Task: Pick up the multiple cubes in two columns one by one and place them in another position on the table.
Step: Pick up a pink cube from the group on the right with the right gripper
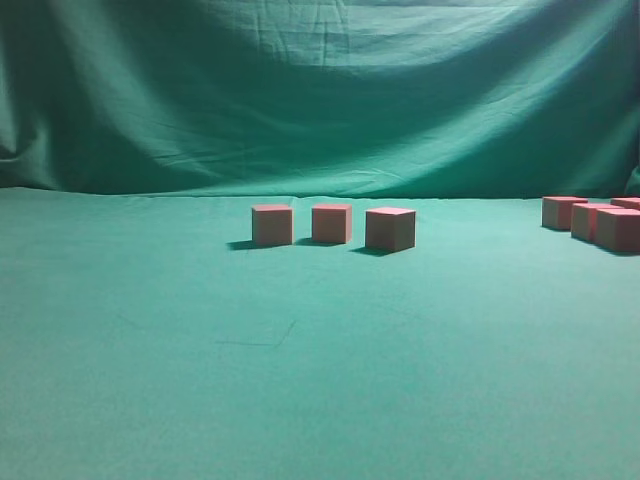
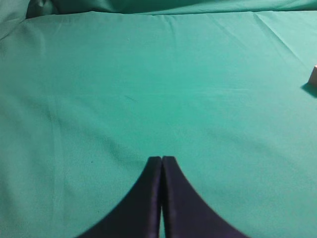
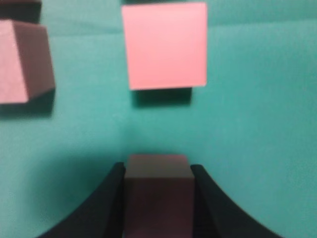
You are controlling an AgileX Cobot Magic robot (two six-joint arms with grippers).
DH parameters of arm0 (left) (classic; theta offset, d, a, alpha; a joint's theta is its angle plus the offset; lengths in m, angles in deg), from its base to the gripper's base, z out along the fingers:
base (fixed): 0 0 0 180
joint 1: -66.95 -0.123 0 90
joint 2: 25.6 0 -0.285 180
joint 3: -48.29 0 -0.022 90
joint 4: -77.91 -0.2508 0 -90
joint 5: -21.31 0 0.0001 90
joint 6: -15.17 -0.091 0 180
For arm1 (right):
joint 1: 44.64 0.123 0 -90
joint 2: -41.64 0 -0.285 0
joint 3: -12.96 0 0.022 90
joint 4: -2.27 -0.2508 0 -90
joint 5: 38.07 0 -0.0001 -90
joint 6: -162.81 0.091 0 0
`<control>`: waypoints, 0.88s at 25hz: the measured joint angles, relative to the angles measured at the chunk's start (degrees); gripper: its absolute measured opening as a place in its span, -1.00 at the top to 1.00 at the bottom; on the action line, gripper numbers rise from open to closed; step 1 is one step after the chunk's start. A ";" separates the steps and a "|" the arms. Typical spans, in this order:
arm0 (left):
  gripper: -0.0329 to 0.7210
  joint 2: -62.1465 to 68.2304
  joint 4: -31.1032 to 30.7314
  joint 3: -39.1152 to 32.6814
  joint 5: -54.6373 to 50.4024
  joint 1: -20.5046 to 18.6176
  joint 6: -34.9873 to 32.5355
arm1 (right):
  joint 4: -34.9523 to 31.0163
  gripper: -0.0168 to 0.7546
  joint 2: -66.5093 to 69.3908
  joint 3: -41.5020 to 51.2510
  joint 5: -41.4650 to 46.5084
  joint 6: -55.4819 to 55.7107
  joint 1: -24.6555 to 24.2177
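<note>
Three reddish-pink cubes stand in a row mid-table in the exterior view: left [image 1: 272,225], middle [image 1: 331,223], right [image 1: 390,229]. Several more cubes [image 1: 590,221] cluster at the right edge. Neither gripper shows in the exterior view. My left gripper [image 2: 161,159] is shut and empty over bare teal table cloth [image 2: 148,89]; a sliver of a cube [image 2: 314,75] shows at the frame's right edge. My right gripper [image 3: 157,167] is shut on a cube [image 3: 157,191] low over the table. Another cube [image 3: 165,45] lies just ahead of it and one [image 3: 22,62] to the left.
A draped green backdrop [image 1: 320,90] rises behind the table [image 1: 300,380]. A dark cube corner [image 3: 20,7] shows at the top left of the right wrist view. The cloth has faint wrinkles [image 1: 280,335] near the front.
</note>
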 joint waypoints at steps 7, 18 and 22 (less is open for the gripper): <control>0.91 0.00 0.00 0.00 0.00 0.00 0.00 | -6.87 0.27 -12.46 -0.58 1.79 -0.35 1.62; 0.91 0.00 0.00 0.00 0.00 0.00 0.00 | -11.27 0.27 -25.91 -0.58 5.54 -0.66 16.36; 0.91 0.00 0.00 0.00 0.00 0.00 0.00 | -12.61 0.27 -25.88 -0.58 6.30 -0.48 21.98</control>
